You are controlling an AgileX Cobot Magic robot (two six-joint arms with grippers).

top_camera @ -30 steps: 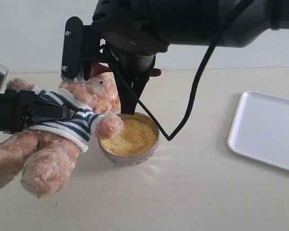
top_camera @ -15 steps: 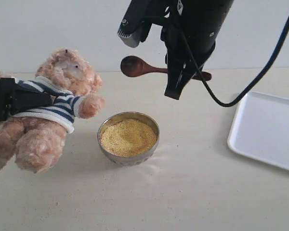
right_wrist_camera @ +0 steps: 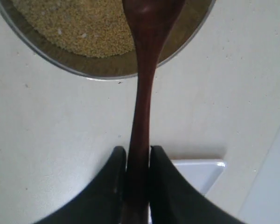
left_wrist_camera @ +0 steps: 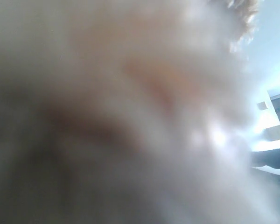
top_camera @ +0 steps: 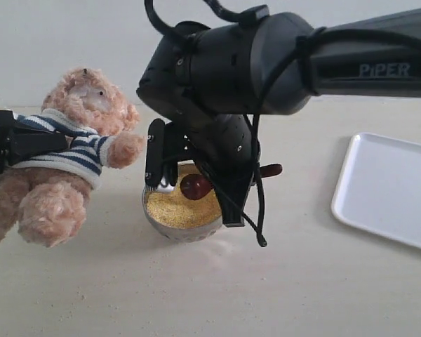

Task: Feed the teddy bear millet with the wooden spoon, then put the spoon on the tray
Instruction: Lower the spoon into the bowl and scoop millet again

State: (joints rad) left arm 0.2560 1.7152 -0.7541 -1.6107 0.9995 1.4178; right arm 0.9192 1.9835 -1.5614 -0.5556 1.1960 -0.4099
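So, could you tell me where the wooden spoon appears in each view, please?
Exterior: wooden spoon mid-picture, over the metal bowl.
Left wrist: absent; only blurred teddy bear fur.
Right wrist: central, from right gripper to bowl.
Shared landmark: metal bowl, exterior and right wrist.

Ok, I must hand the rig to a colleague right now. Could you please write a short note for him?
Left gripper: shut on the teddy bear, at its striped shirt; the bear hangs tilted beside the metal bowl.
Right gripper: shut on the wooden spoon, at its handle; spoon head over the millet, contact unclear.
Tray: on the table, to the right in the exterior view.
Done: bear and spoon gripped.
Left: scoop millet, feed the bear, put the spoon on the tray.
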